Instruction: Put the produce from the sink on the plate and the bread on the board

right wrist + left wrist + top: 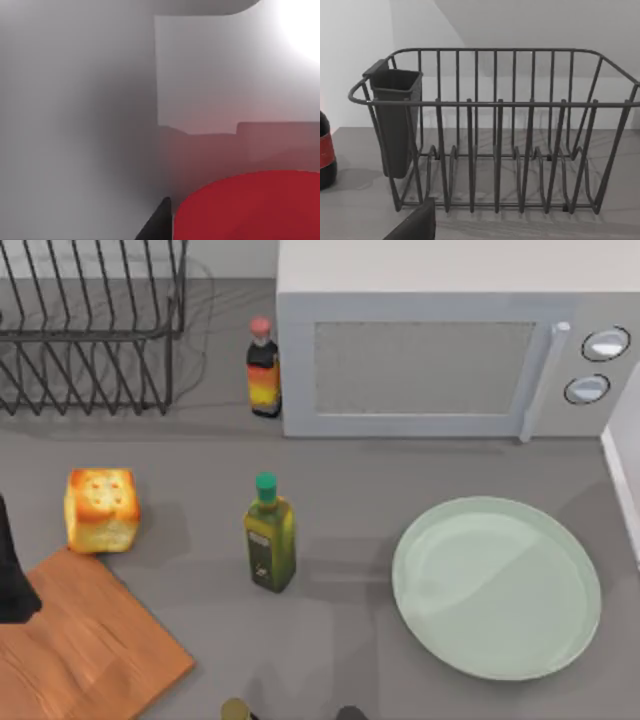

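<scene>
Right gripper fingers (157,222) are seen only as one dark tip just beside the red produce (250,205) in the right wrist view — whether they are clenched on it or released cannot be told. That produce is seen very close against pale grey walls. On the table, the pale green plate (497,587) is found bare at the right, in front of the microwave (450,350). At the left, the bread (101,509) is set upright on the grey tabletop, touching or just off the far corner of the board (90,650), which is laid at the near left edge. A green-capped oil bottle (269,535) is stood between bread and plate, and a red-capped sauce bottle (263,368) just beside the microwave's left side. Left arm (12,570) is seen as a dark shape at the left edge over the board — a wire dish rack (495,130) with a dark cup is faced by its wrist camera, and its fingers' state cannot be told.
</scene>
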You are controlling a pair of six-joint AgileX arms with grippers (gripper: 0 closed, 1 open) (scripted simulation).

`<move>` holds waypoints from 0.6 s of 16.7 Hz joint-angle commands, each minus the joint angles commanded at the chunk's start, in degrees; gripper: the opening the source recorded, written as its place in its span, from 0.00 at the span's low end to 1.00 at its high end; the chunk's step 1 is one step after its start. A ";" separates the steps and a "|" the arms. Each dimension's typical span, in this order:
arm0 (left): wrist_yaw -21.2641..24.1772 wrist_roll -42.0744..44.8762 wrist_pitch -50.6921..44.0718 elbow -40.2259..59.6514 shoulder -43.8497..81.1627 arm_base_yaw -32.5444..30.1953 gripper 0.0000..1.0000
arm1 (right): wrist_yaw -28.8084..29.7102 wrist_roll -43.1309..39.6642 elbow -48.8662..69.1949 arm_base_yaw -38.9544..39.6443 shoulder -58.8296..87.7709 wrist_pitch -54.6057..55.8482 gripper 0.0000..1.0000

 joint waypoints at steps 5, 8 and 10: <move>0.00 0.00 0.00 0.00 0.00 0.00 1.00 | -0.06 -0.12 3.76 -0.06 -5.26 -9.59 0.00; 0.00 0.00 0.00 0.00 0.00 0.00 1.00 | -0.10 -0.18 6.43 -0.07 -9.51 -16.44 0.00; 0.00 0.00 0.00 0.00 0.00 0.00 1.00 | -0.11 -0.18 7.06 -0.05 -10.90 -18.00 0.00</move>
